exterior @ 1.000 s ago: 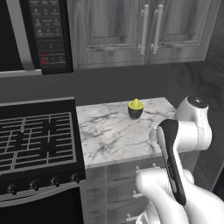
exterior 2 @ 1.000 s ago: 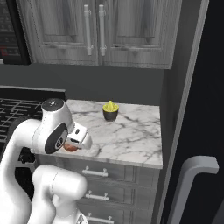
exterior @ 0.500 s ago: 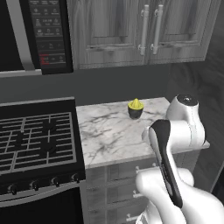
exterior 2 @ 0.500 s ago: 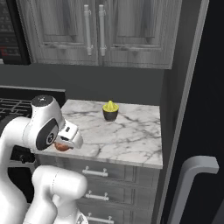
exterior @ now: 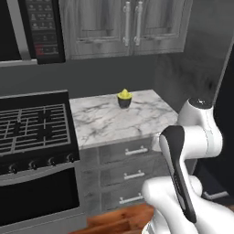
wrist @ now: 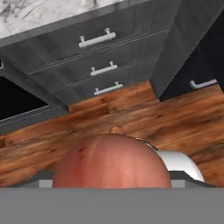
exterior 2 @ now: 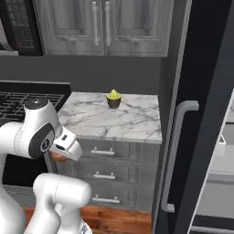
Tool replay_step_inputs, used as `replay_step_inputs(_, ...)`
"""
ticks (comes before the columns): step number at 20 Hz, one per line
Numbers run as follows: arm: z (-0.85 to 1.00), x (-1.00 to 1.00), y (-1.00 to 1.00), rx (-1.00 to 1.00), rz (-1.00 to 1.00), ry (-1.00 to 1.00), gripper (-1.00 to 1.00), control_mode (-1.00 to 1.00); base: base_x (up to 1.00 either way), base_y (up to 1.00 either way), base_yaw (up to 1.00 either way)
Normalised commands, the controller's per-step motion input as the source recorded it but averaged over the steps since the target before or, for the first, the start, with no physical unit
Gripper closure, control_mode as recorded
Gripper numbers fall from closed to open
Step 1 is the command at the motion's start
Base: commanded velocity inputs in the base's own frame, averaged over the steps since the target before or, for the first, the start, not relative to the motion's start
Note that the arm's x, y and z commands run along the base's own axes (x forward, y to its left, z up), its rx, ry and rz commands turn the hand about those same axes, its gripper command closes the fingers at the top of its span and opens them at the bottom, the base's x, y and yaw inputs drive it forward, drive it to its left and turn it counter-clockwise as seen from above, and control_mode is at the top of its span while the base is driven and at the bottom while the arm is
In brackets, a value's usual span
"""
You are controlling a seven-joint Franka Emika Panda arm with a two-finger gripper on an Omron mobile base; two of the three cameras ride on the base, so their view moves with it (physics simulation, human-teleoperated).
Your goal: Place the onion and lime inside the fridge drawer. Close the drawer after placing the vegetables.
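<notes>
Onion (wrist: 111, 161), reddish-orange and round, sits large at the bottom of the hand view, right at the gripper, with a wood floor (wrist: 131, 113) and three grey cabinet drawers (wrist: 98, 52) beyond it. The fingertips are hidden behind the ball, so whether they are clamped on it cannot be told. In the right base view a sliver of the same reddish colour shows just under the white hand (exterior 2: 66, 145), in front of the cabinet. On the marble counter (exterior: 109, 121) stands a small dark cup holding a yellow-green pointed thing (exterior: 124, 98). A stove (exterior: 32, 125) lies to the counter's left, and a dark fridge door with a grey handle (exterior 2: 176, 155) stands to its right.
</notes>
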Motion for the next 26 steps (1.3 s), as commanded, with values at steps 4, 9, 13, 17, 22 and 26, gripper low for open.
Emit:
replay_step_inputs(4,0.0,0.0,0.0,0.0,0.0,0.0,1.0,1.0,-1.0,0.11,-0.21)
replay_step_inputs(9,0.0,0.0,0.0,0.0,0.0,0.0,1.0,1.0,-1.0,-0.14,-0.37)
replay_step_inputs(13,0.0,0.0,0.0,0.0,0.0,0.0,1.0,1.0,-0.75,-0.7,-0.46)
replay_step_inputs(17,0.0,0.0,0.0,0.0,0.0,0.0,1.0,1.0,-0.08,-1.0,-0.32)
replay_step_inputs(22,0.0,0.0,0.0,0.0,0.0,0.0,1.0,1.0,0.2,-1.0,-0.1)
replay_step_inputs(26,0.0,0.0,0.0,0.0,0.0,0.0,1.0,1.0,0.58,-0.9,0.05)
